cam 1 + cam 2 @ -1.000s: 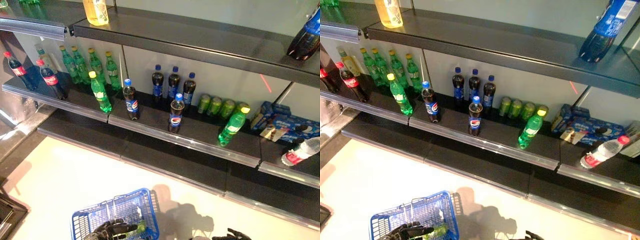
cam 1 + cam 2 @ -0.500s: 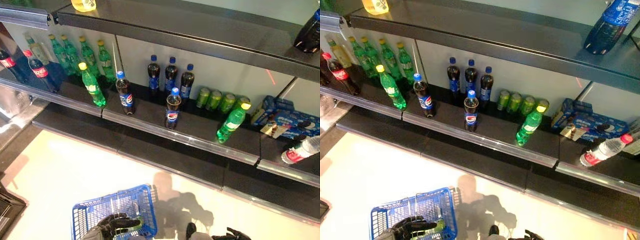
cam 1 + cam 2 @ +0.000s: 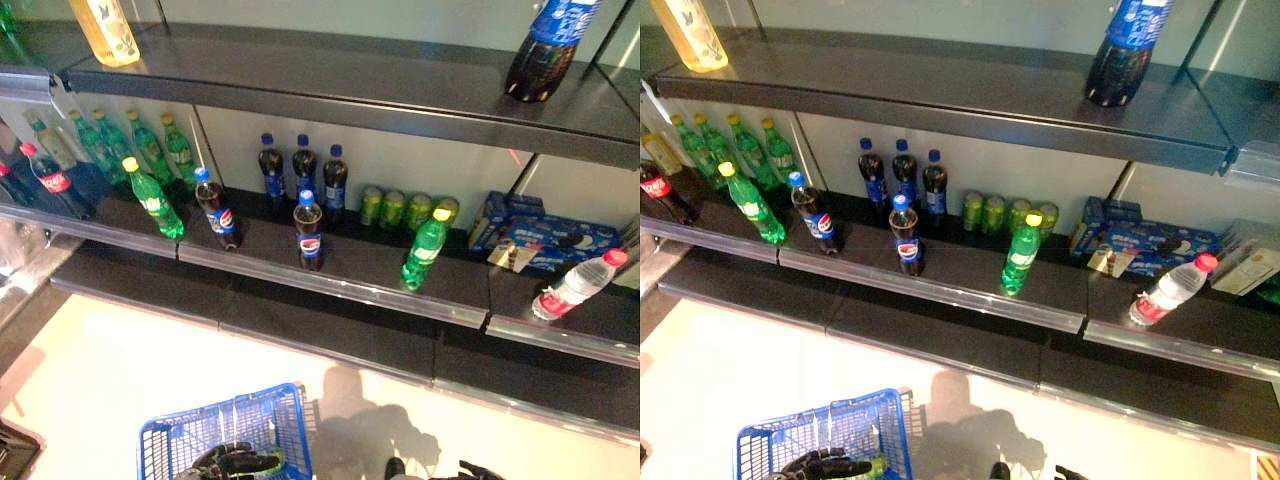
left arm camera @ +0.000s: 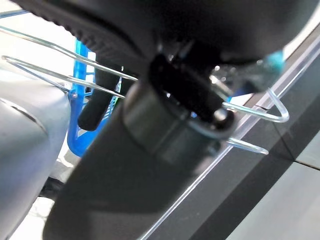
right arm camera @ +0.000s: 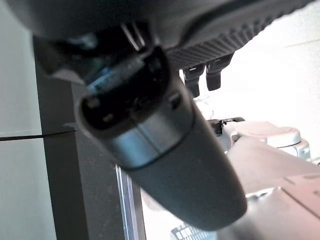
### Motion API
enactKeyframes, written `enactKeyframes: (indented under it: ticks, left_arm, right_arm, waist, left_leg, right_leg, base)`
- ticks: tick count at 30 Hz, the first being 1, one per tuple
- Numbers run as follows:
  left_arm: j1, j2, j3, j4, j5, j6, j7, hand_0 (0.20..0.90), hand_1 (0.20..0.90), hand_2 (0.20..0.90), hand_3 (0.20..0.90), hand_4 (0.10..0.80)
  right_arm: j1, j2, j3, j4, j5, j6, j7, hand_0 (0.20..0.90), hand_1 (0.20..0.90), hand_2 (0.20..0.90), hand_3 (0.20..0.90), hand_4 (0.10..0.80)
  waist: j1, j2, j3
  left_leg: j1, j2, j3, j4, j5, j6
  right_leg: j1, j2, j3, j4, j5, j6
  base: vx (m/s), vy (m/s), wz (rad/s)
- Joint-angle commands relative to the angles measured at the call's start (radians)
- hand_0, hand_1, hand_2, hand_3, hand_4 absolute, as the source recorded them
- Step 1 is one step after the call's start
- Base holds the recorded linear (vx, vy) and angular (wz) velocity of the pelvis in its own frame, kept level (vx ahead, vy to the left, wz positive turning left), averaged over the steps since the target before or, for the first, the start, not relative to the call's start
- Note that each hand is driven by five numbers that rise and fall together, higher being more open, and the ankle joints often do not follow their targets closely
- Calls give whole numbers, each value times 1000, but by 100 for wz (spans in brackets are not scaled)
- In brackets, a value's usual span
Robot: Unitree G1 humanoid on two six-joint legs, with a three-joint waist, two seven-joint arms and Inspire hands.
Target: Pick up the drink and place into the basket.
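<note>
Labels show only as colour: red bands on the two cola bottles (image 3: 45, 180) at the left end of the middle shelf (image 3: 340, 280), blue-and-red round marks on the dark blue-capped bottles (image 3: 309, 232), pale patches on the green bottles (image 3: 150, 198); no lettering can be made out. The left hand (image 3: 235, 462) holds the blue basket (image 3: 165, 440) from above, over the pale floor (image 3: 120, 370), its dark fingers curled round the wire handles above a green bottle (image 3: 272, 463), of which only a small strip shows. That drink lies roughly on its side within the basket, its long axis running across the view; which end is the cap cannot be told. The right hand (image 3: 480, 470) barely shows at the lower edge, and its fingers cannot be judged.
</note>
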Motion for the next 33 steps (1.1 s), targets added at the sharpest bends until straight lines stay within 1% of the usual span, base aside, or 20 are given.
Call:
enactKeyframes:
  ticks: [1,6,7,8,9,10,12,13,15,19,20,23,26,27,28,29,30,31,32,33]
  left_arm:
    - [-53,20,18,12,21,-53,-35,300,300,300,200,100]
    - [-58,14,12,10,19,-56,-32,300,300,300,200,100]
    - [-56,16,14,13,16,-56,-31,300,300,300,200,100]
    - [-48,19,22,19,20,-64,-30,300,300,300,200,100]
    - [-40,23,33,21,17,-70,-30,300,300,300,200,100]
    - [-37,26,39,18,7,-70,-30,300,300,300,200,100]
    - [-55,26,34,15,-3,-52,-26,300,300,300,200,100]
    - [-60,25,28,15,7,-45,-25,300,300,300,200,100]
    - [-55,20,21,22,30,-53,-24,300,300,300,200,100]
    - [-43,22,32,25,20,-57,-17,300,300,300,200,100]
    - [-34,30,47,25,19,-56,-12,300,300,300,200,100]
    - [-29,39,47,17,24,-54,-21,300,300,300,200,100]
    - [-54,42,13,-3,-10,-61,-31,300,300,300,200,100]
    - [-110,37,-21,-26,-57,-74,-27,300,300,300,200,100]
    - [-137,35,-32,-32,-67,-77,-25,300,300,300,200,100]
    - [-182,29,-50,-41,-92,-84,-17,300,300,300,200,100]
    - [-210,27,-60,-44,-105,-89,-10,300,300,300,200,100]
    - [-227,28,-71,-45,-113,-91,-2,300,300,300,200,100]
    - [-231,29,-73,-45,-114,-90,2,300,300,300,200,100]
    - [-237,37,-80,-53,-121,-87,9,300,300,300,200,100]
  right_arm:
    - [-48,-11,-22,44,0,-16,-6,900,900,900,900,800]
    - [-49,-18,-25,53,11,-26,-2,900,900,900,900,800]
    - [-51,-18,-24,56,11,-25,-1,900,900,900,900,800]
    - [-54,-16,-18,57,3,-21,1,900,900,900,900,800]
    - [-54,-18,-12,53,-24,-20,15,900,900,900,900,800]
    - [-51,-22,-9,49,-38,-23,27,900,900,900,900,800]
    - [-51,-28,2,50,-47,-25,16,900,900,900,900,800]
    - [-54,-28,1,56,-38,-20,8,900,900,900,900,800]
    - [-60,-30,-9,66,-14,-14,12,900,900,900,900,800]
    - [-60,-27,-10,65,-54,-12,36,900,900,900,900,800]
    - [-54,-25,-1,60,-70,-1,34,900,900,900,900,800]
    - [-41,-35,4,53,-66,4,37,900,900,900,900,800]
    - [-56,-49,16,44,-40,4,29,900,900,900,900,800]
    - [-122,-68,27,47,-18,0,19,900,900,900,900,800]
    - [-155,-76,31,49,-2,4,15,900,900,900,900,800]
    - [-199,-85,38,45,18,-1,7,900,900,900,900,800]
    - [-221,-90,42,41,32,-3,3,900,900,900,900,800]
    - [-234,-95,45,36,52,-3,-2,900,900,900,900,800]
    - [-236,-96,45,35,59,-2,-4,900,900,900,900,800]
    - [-243,-103,42,25,87,-7,-9,900,900,900,900,800]
  waist:
    - [12,-12,-16]
    - [10,-7,-21]
    - [8,-7,-22]
    - [10,-8,-23]
    - [14,-12,-19]
    - [17,-16,-17]
    - [17,-17,-15]
    - [14,-15,-17]
    - [13,-12,-20]
    - [16,-13,-24]
    - [14,-16,-23]
    - [11,-20,-11]
    - [8,-17,28]
    - [7,-4,94]
    - [8,1,121]
    - [7,0,175]
    - [6,-2,204]
    - [5,-4,227]
    - [4,-4,230]
    - [-2,-7,262]
  left_leg:
    - [14,-33,66,14,-52,43]
    - [22,-32,53,8,-55,39]
    - [26,-38,40,10,-62,45]
    - [27,-48,10,19,-73,53]
    - [17,-55,-26,49,-80,54]
    - [7,-55,-38,70,-83,51]
    - [7,-42,-20,48,-68,44]
    - [17,-41,-20,25,-65,45]
    - [22,-37,-16,17,-62,40]
    - [26,-28,1,15,-56,33]
    - [27,-22,11,14,-52,29]
    - [19,-15,12,15,-47,24]
    - [-35,-12,6,17,-35,24]
    - [-121,-13,-7,24,-16,29]
    - [-156,-13,-8,35,-10,31]
    - [-248,-15,-19,116,-11,35]
    - [-321,-14,-32,193,-19,36]
    - [-380,-15,-52,266,-30,36]
    - [-396,-15,-57,285,-35,36]
    - [-468,-15,-77,402,-68,36]
  right_leg:
    - [-25,-47,4,66,-29,25]
    - [-21,-46,0,72,-39,22]
    - [-21,-41,11,75,-46,19]
    - [-23,-35,35,84,-56,14]
    - [-23,-27,71,89,-62,8]
    - [-21,-26,85,87,-60,8]
    - [-10,-29,71,68,-52,11]
    - [-8,-28,66,62,-52,10]
    - [-4,-25,59,53,-47,13]
    - [1,-30,43,44,-39,18]
    - [0,-28,44,41,-36,20]
    - [-9,-21,56,35,-31,20]
    - [-73,-19,75,35,-17,20]
    - [-178,-20,90,56,-3,14]
    - [-220,-22,89,75,0,10]
    - [-302,-33,93,140,-2,3]
    - [-365,-41,95,204,-9,-3]
    - [-417,-46,100,268,-21,-9]
    - [-431,-47,102,285,-26,-10]
    - [-497,-59,120,375,-50,-18]
  base:
    - [14,-2,3]
    - [-7,1,6]
    - [21,-2,6]
    - [39,-16,2]
    - [29,-31,-3]
    - [-12,-36,-11]
    - [-79,12,-8]
    - [-82,56,3]
    - [-42,45,2]
    - [9,4,0]
    - [36,15,0]
    - [94,-18,-6]
    - [-180,-15,-10]
    - [-460,20,-10]
    - [-673,21,-11]
    - [-509,3,-11]
    - [-480,-19,-16]
    - [-262,-22,-5]
    - [-247,-34,4]
    - [-164,-26,8]
